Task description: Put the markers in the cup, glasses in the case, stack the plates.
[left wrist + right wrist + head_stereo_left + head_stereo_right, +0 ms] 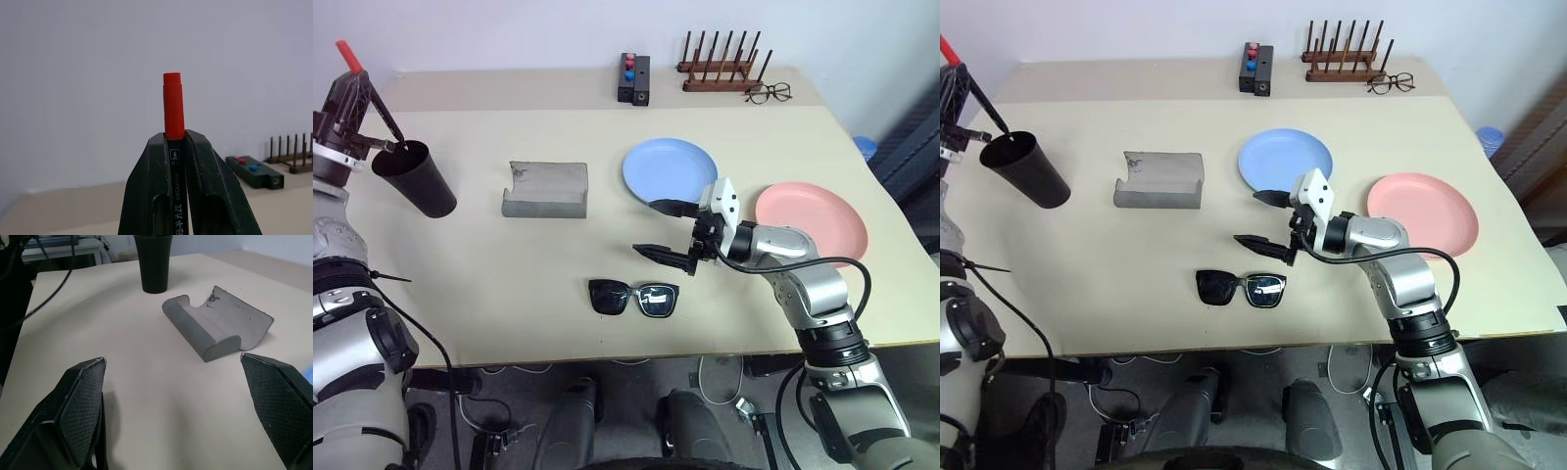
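Beige table carries cup, case, sunglasses, plates.

You have open tabletop between the cup and the case, and a wide bare stretch in front of both. The sunglasses lie near the front edge, just below your right gripper, whose 2 fingers stand wide apart. The blue plate sits just behind that gripper, and the pink plate blocks the right side.
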`<state>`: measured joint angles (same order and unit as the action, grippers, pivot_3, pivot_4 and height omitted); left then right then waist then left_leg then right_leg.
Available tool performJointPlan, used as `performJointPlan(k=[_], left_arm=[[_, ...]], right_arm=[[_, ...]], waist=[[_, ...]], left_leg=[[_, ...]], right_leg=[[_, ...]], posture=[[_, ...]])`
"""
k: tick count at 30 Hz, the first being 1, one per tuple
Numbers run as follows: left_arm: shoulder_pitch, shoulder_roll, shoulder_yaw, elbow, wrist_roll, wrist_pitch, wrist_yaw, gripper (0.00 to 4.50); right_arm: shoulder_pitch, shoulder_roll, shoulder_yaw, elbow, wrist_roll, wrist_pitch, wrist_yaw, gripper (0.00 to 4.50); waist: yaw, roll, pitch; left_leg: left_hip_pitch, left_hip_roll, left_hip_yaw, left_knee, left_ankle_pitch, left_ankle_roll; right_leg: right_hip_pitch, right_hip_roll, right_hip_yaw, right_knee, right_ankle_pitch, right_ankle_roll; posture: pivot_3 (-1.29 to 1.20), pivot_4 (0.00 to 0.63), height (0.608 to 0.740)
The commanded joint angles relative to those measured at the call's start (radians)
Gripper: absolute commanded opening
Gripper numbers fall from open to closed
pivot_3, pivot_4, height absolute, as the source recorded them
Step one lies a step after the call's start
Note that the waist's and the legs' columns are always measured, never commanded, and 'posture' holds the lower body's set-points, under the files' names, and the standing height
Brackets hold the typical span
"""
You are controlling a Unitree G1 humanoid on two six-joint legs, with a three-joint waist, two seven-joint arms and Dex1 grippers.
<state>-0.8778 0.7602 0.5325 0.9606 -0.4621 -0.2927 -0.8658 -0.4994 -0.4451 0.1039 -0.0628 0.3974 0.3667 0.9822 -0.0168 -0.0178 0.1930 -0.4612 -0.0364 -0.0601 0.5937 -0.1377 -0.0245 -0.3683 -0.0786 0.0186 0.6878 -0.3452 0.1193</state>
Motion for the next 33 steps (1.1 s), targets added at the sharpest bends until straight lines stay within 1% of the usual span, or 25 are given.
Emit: performJointPlan(k=[1, 9, 21, 32, 33], left_arm=[[0.009, -0.002, 0.034, 0.027, -0.027, -0.061, -0.029, 0.11], [0.045, -0.008, 0.044, 0.057, -0.036, -0.107, -0.043, 0.11], [0.073, -0.008, 0.057, 0.092, -0.03, -0.14, 0.005, 0.11], [0.07, -0.013, 0.055, 0.125, -0.034, -0.123, 0.023, 0.11], [0.07, -0.014, 0.056, 0.127, -0.033, -0.128, 0.033, 0.46]], right_arm=[[-0.014, -0.003, -0.008, -0.043, 0.01, 0.0, -0.005, 4.5], [-0.002, -0.01, -0.011, -0.051, 0.01, 0.002, -0.008, 4.5], [-0.006, -0.009, -0.007, -0.045, 0.007, -0.002, -0.009, 4.5], [-0.008, -0.009, -0.006, -0.045, 0.005, -0.002, -0.01, 4.5], [-0.008, -0.009, -0.006, -0.045, 0.005, -0.003, -0.01, 4.5]], waist=[[0.0, 0.0, 0.0], [0.002, 0.0, 0.0], [0.001, 0.0, 0.0], [0.002, 0.0, 0.0], [0.002, 0.0, 0.0]], left_leg=[[0.0, 0.0, 0.0, 0.0, 0.0, 0.0], [0.0, 0.0, 0.0, 0.0, 0.0, 0.0], [0.0, 0.0, 0.0, 0.0, 0.0, 0.0], [0.0, 0.0, 0.0, 0.0, 0.0, 0.0], [0.0, 0.0, 0.0, 0.0, 0.0, 0.0]], right_leg=[[0.0, 0.0, 0.0, 0.0, 0.0, 0.0], [0.0, 0.0, 0.0, 0.0, 0.0, 0.0], [0.0, 0.0, 0.0, 0.0, 0.0, 0.0], [0.0, 0.0, 0.0, 0.0, 0.0, 0.0], [0.0, 0.0, 0.0, 0.0, 0.0, 0.0]], posture=[[0.0, 0.15, 0.735], [0.0, 0.15, 0.735], [0.0, 0.15, 0.735], [0.0, 0.15, 0.735], [0.0, 0.15, 0.735]])
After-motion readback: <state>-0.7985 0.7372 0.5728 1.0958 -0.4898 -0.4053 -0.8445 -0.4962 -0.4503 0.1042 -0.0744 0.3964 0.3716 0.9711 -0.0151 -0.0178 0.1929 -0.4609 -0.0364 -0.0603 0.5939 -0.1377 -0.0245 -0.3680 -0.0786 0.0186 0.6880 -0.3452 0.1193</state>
